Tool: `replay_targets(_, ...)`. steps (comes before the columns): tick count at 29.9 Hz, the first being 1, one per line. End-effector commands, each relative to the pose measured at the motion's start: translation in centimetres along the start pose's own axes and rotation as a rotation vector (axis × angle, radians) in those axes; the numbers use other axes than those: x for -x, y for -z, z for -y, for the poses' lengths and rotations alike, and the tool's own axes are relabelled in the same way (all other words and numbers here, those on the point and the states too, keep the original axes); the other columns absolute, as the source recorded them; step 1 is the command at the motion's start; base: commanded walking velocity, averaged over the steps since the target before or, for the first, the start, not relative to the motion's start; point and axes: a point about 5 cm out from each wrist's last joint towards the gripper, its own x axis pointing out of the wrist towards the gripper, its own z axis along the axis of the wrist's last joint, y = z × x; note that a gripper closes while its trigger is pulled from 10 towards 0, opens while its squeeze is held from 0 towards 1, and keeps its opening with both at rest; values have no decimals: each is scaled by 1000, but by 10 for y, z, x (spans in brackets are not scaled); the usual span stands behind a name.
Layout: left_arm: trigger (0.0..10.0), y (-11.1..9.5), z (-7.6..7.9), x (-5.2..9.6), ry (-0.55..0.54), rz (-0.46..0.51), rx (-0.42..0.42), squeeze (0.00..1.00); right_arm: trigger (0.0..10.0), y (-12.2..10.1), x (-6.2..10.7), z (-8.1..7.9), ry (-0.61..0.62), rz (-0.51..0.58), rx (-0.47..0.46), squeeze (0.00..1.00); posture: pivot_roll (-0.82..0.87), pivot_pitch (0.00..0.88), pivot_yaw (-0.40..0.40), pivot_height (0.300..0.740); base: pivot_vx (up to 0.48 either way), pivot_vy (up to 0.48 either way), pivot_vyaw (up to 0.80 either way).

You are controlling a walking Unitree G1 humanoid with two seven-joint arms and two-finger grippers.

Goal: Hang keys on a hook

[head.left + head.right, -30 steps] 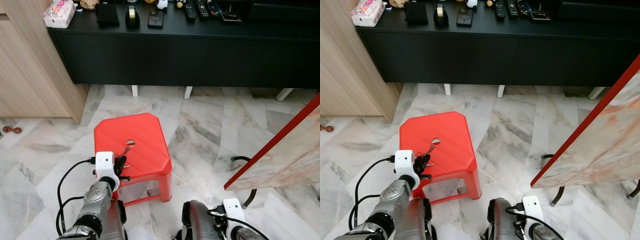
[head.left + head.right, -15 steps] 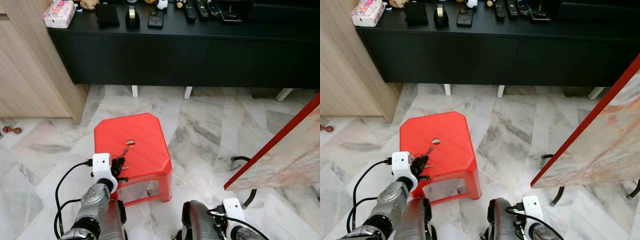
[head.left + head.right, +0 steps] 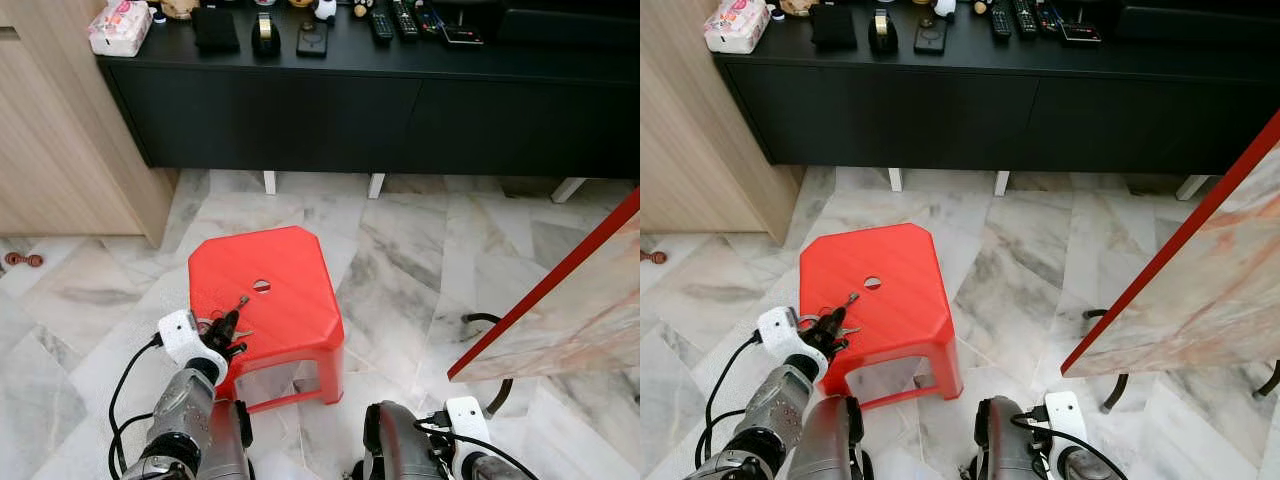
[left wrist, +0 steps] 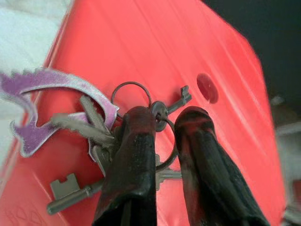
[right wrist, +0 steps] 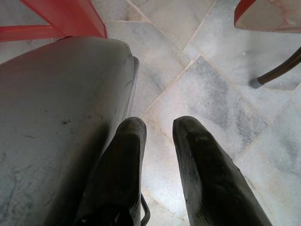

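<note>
A bunch of keys [image 4: 101,141] with a purple tag [image 4: 70,89] lies at the front left of a red plastic stool [image 3: 290,290]. My left gripper [image 3: 226,324] reaches in over the stool's front left corner, tilted, and is slightly open at the key ring. In the left wrist view its two black fingers [image 4: 136,141] stand apart over the ring, and one key [image 3: 239,301] points up past the tips. My right gripper [image 5: 157,125] hangs low beside my body over the marble floor, fingers close together and holding nothing.
A long black cabinet [image 3: 350,100] stands behind the stool, with remotes and small items on top. A wooden cupboard [image 3: 50,130] is at the far left. A red-edged marble tabletop [image 3: 560,300] juts in at right, and a dark table leg stands on the floor beneath it.
My left wrist has swung left and tilted, so its white housing now sits off the stool's left edge. The fingers stay at the keys, which shifted slightly left.
</note>
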Motion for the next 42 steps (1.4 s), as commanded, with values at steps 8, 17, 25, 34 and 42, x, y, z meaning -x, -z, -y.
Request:
replay_targets(8, 10000, -5, 11, 3, 115, 71, 32, 0, 10000, 22, 3, -2, 0, -90, -9, 0, -24, 161, -101, 602, 0, 0, 0)
replay_targets(17, 10000, -9, 18, 4, 141, 73, -159, 0, 10000, 21, 2, -2, 4, -87, -15, 0, -22, 157, -99, 602, 0, 0, 0)
replay_targets(25, 10000, -29, 35, 13, 134, 210, -593, 0, 10000, 22, 2, -2, 8, -88, -14, 0, -18, 159, -98, 602, 0, 0, 0)
replay_targets(34, 10000, 0, 28, 28, 109, 102, -912, 0, 10000, 22, 2, -3, 9, -87, -14, 0, -11, 161, -92, 602, 0, 0, 0)
replay_targets(42, 10000, 12, 22, 36, 44, 80, -1051, 0, 10000, 22, 2, -3, 13, -88, -14, 0, -11, 163, -91, 602, 0, 0, 0)
